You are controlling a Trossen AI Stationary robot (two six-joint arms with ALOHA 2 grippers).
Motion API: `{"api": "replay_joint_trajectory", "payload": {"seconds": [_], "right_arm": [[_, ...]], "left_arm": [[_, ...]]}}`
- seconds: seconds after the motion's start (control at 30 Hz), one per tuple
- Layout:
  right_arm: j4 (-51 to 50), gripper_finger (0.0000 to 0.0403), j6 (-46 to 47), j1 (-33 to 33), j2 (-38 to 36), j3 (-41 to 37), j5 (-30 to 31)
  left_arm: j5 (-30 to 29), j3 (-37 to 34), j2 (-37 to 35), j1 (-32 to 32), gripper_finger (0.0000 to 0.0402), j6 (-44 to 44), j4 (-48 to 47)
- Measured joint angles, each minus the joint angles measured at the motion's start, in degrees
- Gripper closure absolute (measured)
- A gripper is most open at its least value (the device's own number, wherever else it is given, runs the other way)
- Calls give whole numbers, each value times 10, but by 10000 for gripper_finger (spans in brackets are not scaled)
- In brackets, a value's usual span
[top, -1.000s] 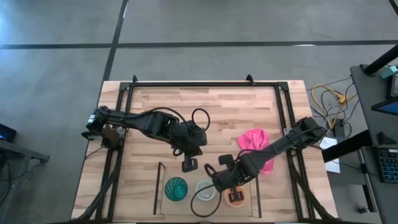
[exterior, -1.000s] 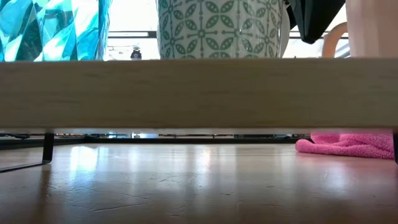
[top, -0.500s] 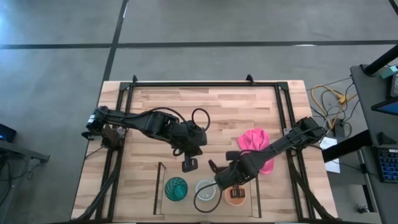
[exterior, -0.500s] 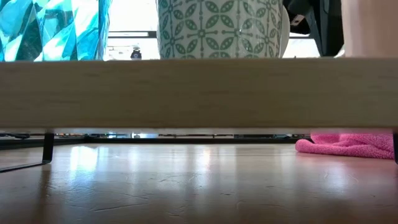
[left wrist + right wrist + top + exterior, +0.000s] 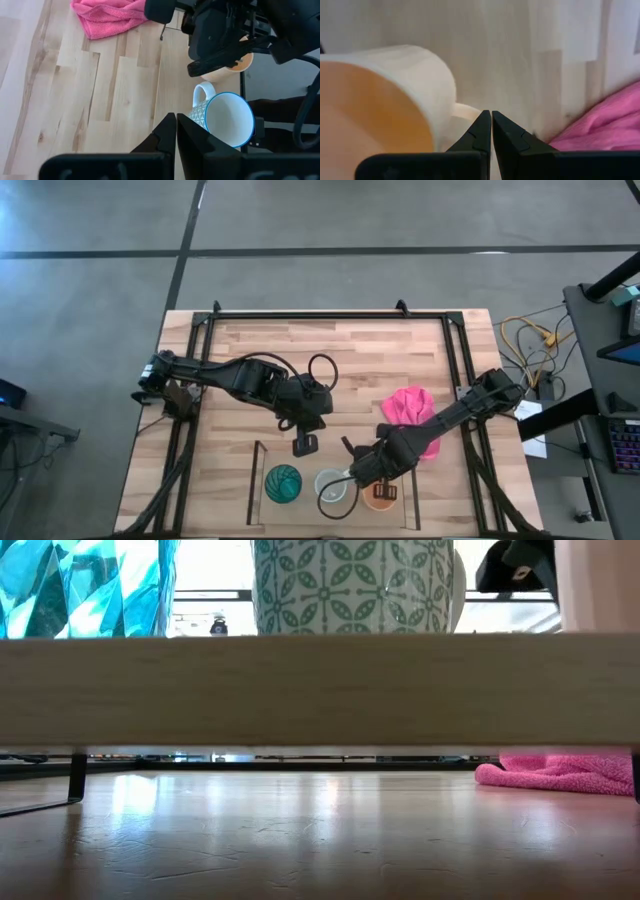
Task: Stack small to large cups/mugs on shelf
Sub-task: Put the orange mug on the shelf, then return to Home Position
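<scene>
Overhead: three cups stand in a row inside my shelf (image 5: 257, 480), at 6 o'clock on the table (image 5: 330, 355). Reading from 9 toward 3 o'clock, they are the tumbler (image 5: 283, 483), the white mug (image 5: 331, 486) and the orange mug (image 5: 379, 496), each just beside the next. None sits inside another.

My right gripper (image 5: 352, 454) hangs just above the shelf, at about 12 o'clock from the gap between the white and orange mugs. Its fingers (image 5: 482, 131) are pressed together with nothing between them; in its wrist view the orange mug (image 5: 385, 95) stands free just beside the tips, handle toward the cloth (image 5: 592, 122).

My left gripper (image 5: 305, 443) waits at 12 o'clock from the tumbler, well clear of the cups, its fingers (image 5: 167, 132) likewise closed on nothing. Its wrist view shows the white mug (image 5: 227, 117) upright, with the orange mug (image 5: 235, 67) beyond it, partly hidden by my right arm.

At table height, the tumbler (image 5: 85, 588) and the white mug (image 5: 350, 585) rest on the shelf board (image 5: 320, 690), upright and apart.

Judgement: all three cups appear delivered to the shelf and set side by side. Whether their order truly runs small to large I cannot tell. If nesting is meant, that part is not yet done.
</scene>
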Motion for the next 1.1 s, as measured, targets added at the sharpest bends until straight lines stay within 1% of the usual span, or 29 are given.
{"api": "replay_joint_trajectory", "payload": {"seconds": [0.1, 0.33, 0.57, 0.63, 0.73, 0.87, 1.0, 1.1], "right_arm": [[-1, 394, 21, 9, 0, 0, -10], [-2, 394, 79, 26, 0, 0, -10], [-4, 394, 109, 25, 0, 7, 6], [-9, 394, 107, 25, 0, 17, 28], [-34, 394, 105, 23, -1, 46, 73], [-100, 394, 103, 14, -1, 97, 92], [-179, 394, 104, 15, -1, 158, 126], [-188, 394, 102, 16, -4, 201, 142]], "left_arm": [[0, 0, 0, 0, 402, 0, 0], [0, 0, 0, 0, 402, 0, 5], [0, 0, 0, 0, 402, -2, 5], [0, 0, 0, 0, 402, -3, 5], [0, 0, 0, 0, 402, -4, 7], [0, 1, 0, 0, 402, -4, 21], [-1, 9, 0, -1, 402, -5, 22], [-1, 11, -3, -3, 402, -5, 21]]}}
